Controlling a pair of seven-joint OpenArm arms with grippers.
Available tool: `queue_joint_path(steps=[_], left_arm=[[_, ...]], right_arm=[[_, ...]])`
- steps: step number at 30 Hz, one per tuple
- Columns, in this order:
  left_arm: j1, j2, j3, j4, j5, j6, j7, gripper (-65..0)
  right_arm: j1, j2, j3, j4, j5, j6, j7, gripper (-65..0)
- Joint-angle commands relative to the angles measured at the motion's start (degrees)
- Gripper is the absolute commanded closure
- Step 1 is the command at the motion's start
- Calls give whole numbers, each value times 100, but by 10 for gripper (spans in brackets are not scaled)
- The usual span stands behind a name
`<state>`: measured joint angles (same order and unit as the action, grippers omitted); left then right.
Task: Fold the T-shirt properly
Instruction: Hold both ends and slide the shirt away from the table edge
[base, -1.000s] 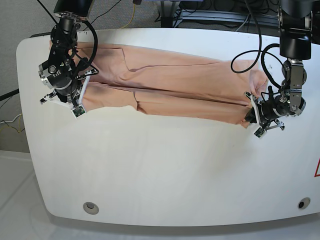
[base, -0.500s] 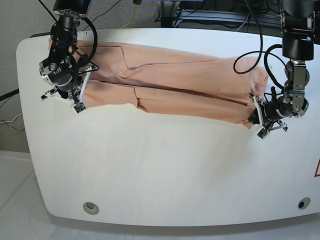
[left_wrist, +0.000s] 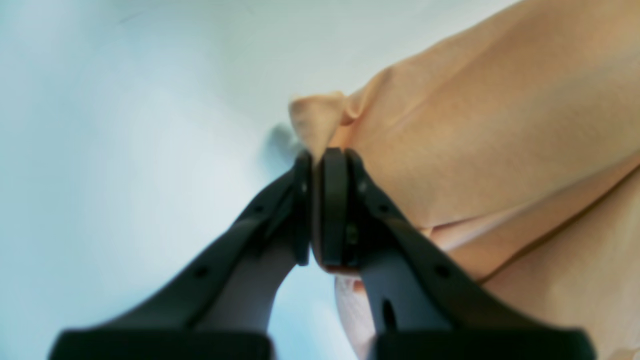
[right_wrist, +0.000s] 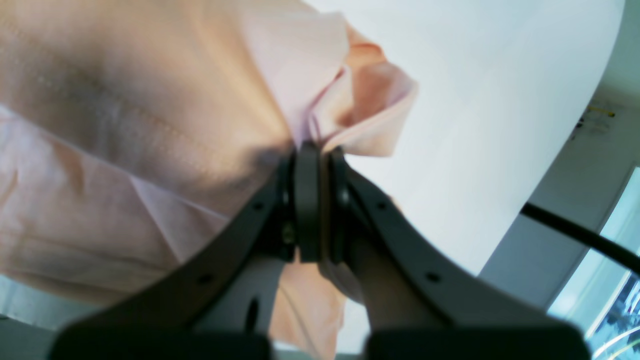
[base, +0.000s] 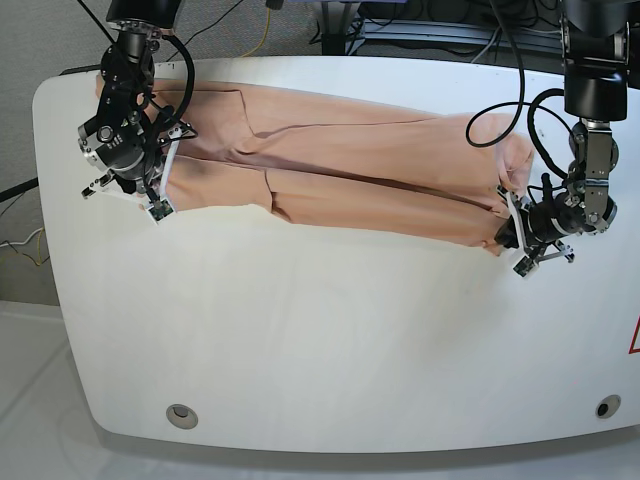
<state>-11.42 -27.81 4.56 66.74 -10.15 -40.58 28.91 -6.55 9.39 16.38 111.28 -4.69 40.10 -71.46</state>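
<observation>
- The left gripper (base: 524, 243) stays clamped on the near corner of the T-shirt (base: 350, 170), barely shifted from a second ago.
- The right gripper (base: 150, 190), pinching the other end, has barely moved its edge, so the fold is hardly advancing across the table (base: 330, 340).

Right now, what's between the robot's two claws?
In the base view, the peach T-shirt stretches across the table from the right gripper to the left gripper, both pinching it.
</observation>
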Motion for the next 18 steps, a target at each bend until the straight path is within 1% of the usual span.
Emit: queue_joint_path(steps=[1,4,12,18], left_arm=[[-146,-124,-38,100,26,58,-55,-21],[-128,-212,-29,100,26,58,-55,-21],[-137,-238,-29,100,44,58,-55,-21],[-111,-221,-29,100,431,58,-64,-21]], right_arm=[[-27,85,28,120,-133,-10,-129,0],[-88,85,37,120,-142,-10,-129,0],[-308,77,54,120,-151,-10,-146,0],[-431,50,63,120,-151,-10,-146,0]])
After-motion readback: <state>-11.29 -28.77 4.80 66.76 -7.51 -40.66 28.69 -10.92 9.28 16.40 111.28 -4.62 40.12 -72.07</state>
